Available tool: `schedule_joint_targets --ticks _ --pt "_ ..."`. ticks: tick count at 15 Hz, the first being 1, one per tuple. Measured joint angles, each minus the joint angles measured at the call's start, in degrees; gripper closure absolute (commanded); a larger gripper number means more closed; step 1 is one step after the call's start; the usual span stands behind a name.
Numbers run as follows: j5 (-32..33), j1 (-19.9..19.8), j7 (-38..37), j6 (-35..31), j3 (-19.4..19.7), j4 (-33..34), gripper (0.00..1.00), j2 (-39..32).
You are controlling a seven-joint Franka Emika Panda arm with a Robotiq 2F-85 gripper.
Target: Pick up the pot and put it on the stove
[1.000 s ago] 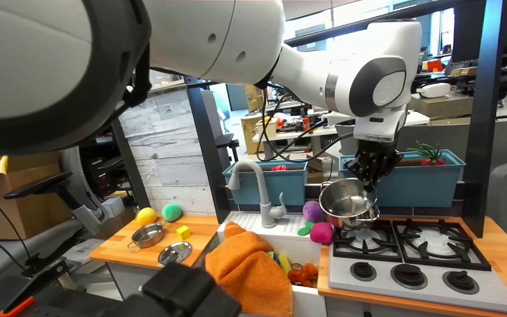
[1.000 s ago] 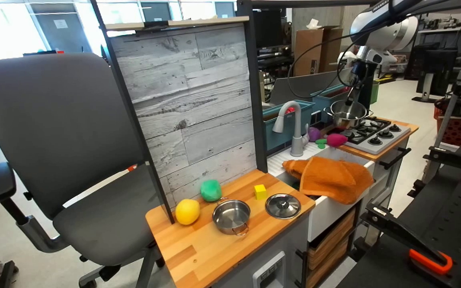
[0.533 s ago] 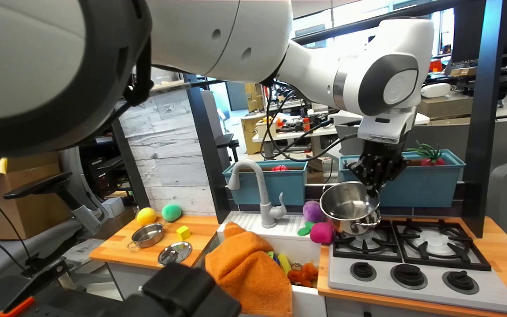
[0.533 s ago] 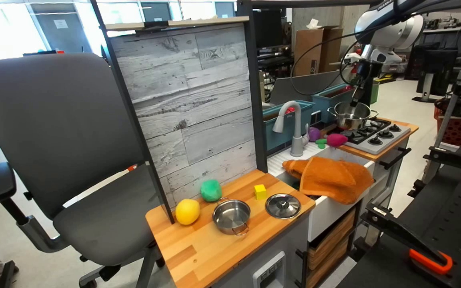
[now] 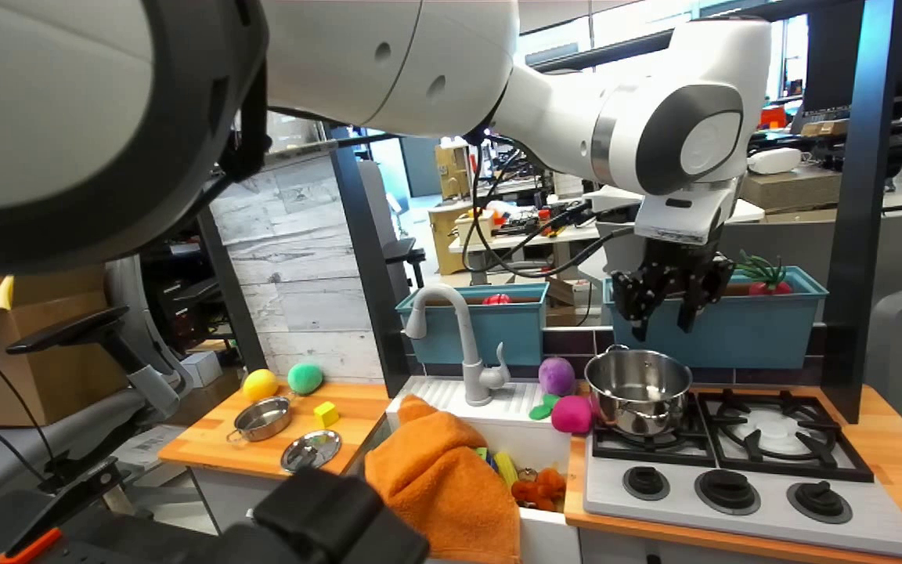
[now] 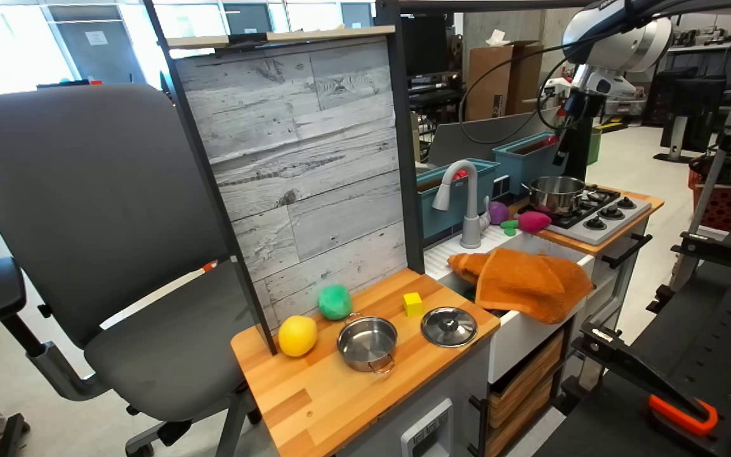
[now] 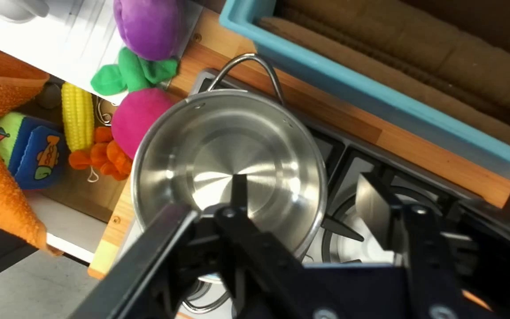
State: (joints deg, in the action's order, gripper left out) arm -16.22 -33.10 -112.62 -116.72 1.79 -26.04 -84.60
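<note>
The shiny silver pot (image 5: pixel 639 388) sits level and upright over the left burner of the white stove (image 5: pixel 772 521). In both exterior views it shows beneath my gripper (image 5: pixel 662 323), which stands open and apart, just above the rim. Looking down in the wrist view, I see the reflective inside of the pot (image 7: pixel 224 133) and one handle toward the teal bin. My jaws (image 7: pixel 301 186) are spread in that view, one over the pot and one over the right burner, nothing held between them. Part of the pot's near rim is hidden behind my gripper.
Pink (image 5: pixel 572 413) and purple (image 5: pixel 557 376) plush vegetables lie close left of the pot. A teal bin (image 5: pixel 733 337) stands right behind the stove. A faucet (image 5: pixel 463 337) and orange towel (image 5: pixel 443 478) are at the sink. A smaller pan (image 6: pixel 367 346) and lid (image 6: pixel 448 327) rest on the left counter.
The pot was tilted and hung from my gripper at its rim. Now it has come down level onto the left burner, and my gripper has opened and risen slightly off it.
</note>
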Motion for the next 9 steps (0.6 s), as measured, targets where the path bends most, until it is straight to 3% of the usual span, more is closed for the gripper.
schedule_joint_targets --ticks 1,2,4,9 --pt "0.0 0.0 0.0 0.0 -0.1 0.0 0.00 0.0" --pt "0.0 0.0 0.0 0.0 -0.3 0.0 0.13 0.0" --pt "0.0 0.0 0.7 -0.1 -1.2 0.0 0.00 0.1" --pt "0.0 0.0 1.0 -0.1 -1.7 0.0 0.00 0.1"
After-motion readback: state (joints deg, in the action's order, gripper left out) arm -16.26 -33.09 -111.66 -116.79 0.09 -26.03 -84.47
